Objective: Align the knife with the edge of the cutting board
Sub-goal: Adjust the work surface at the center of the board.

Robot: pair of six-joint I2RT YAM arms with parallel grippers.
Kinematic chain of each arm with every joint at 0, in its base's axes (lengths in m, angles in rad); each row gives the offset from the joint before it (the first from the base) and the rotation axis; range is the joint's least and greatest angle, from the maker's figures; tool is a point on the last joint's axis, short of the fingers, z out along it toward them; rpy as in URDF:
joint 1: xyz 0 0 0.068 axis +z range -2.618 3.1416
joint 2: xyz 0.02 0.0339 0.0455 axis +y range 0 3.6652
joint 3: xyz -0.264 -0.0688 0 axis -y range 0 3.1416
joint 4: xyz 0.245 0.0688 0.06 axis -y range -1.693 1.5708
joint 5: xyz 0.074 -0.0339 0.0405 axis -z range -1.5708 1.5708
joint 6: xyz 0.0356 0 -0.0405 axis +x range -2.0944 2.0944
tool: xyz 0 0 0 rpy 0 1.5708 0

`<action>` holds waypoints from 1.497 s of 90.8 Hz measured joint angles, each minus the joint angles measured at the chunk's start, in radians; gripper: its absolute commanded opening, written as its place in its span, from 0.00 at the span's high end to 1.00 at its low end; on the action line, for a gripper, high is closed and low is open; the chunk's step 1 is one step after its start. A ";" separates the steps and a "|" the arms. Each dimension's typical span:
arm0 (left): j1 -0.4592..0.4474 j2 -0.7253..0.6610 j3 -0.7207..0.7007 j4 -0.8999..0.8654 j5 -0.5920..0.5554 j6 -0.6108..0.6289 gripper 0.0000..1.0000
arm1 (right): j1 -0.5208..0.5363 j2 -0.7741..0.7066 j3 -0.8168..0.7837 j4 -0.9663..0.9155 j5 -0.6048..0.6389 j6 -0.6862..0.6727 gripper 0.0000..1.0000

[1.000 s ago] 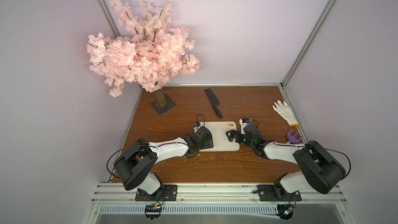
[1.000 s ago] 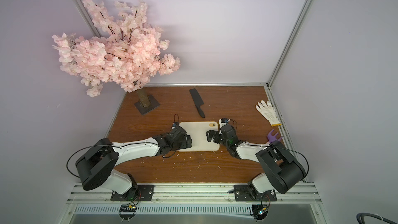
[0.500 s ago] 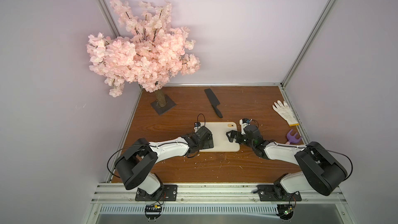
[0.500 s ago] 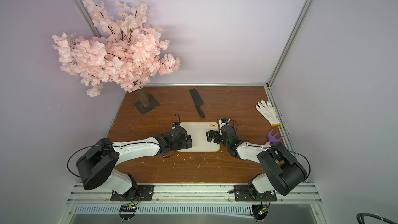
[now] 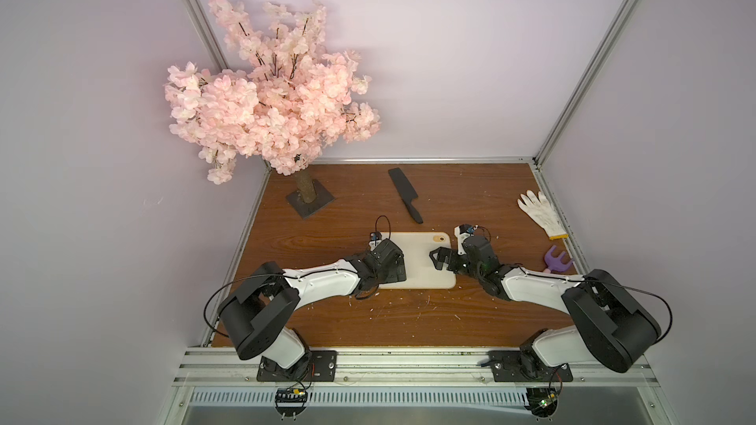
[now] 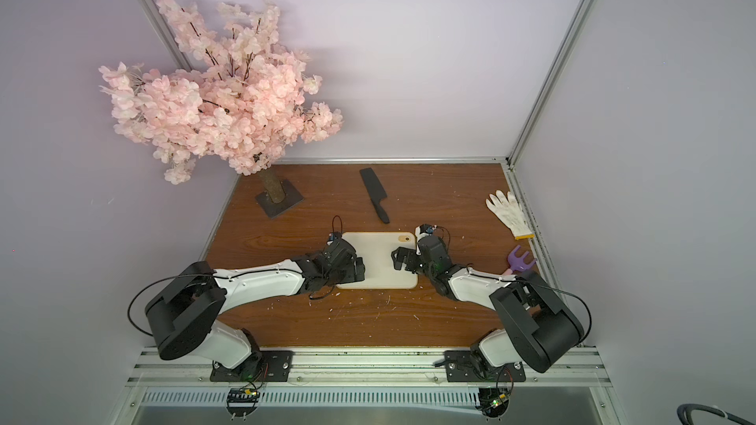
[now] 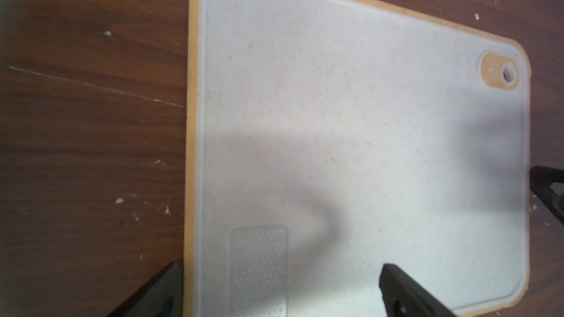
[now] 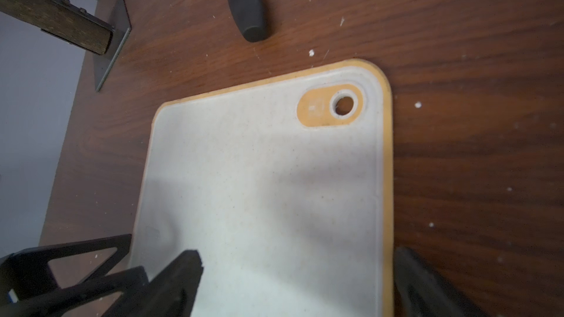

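Board (image 5: 421, 263): flat at the middle of the table (image 5: 335, 312), hole in the far right corner.
Knife (image 5: 405, 194): black, flat on the table beyond the board's far edge, slanted, blade far-left, handle end near the board but apart from it.
Left hand (image 7: 280, 266): wide open, holds nothing, astride the board's left edge.
Right hand (image 8: 296, 254): wide open, holds nothing, astride the board's right edge.
Elsewhere: blossom tree (image 5: 270, 112) far left, white glove (image 5: 540, 212) far right, purple rake (image 5: 556, 264) at the right edge.

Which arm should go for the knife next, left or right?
Right, probably: the right gripper is open beside the board's holed corner, nearest the knife handle. The left gripper is farther away.
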 measured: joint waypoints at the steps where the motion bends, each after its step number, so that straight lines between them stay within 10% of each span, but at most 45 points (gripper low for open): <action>1: 0.000 0.000 0.001 -0.002 0.001 0.000 0.00 | 0.000 0.001 0.003 -0.004 0.000 -0.001 0.00; 46: 0.016 -0.048 0.070 -0.148 0.034 0.035 0.00 | -0.001 0.018 0.175 -0.262 -0.002 -0.060 0.00; 136: 0.067 -0.044 -0.030 0.005 0.135 0.056 0.00 | 0.010 0.041 0.155 -0.208 -0.080 -0.061 0.00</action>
